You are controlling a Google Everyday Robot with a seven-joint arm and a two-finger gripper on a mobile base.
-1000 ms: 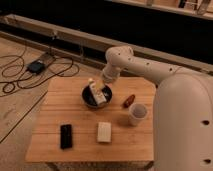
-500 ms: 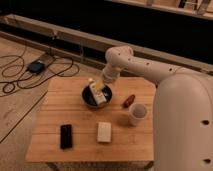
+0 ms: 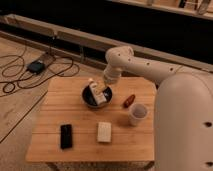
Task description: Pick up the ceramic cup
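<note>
Hanging over dark bowl (image 3: 87,98): gripper (image 3: 97,93), grip unclear; white cup (image 3: 137,113) well right on table (image 3: 80,146), untouched.

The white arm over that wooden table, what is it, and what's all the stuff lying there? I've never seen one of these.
It is a robot: a rolling base with one white arm that ends in a two-finger pincer. The camera looks down on the table from above, close beside the robot's bulky body. The pincer hangs low over a dark bowl; whether it holds anything cannot be told. Also on the table are a white ceramic cup, standing free and apart from the pincer, a small reddish thing beside it, a whitish block and a flat black object. Cables lie on the floor.
</note>
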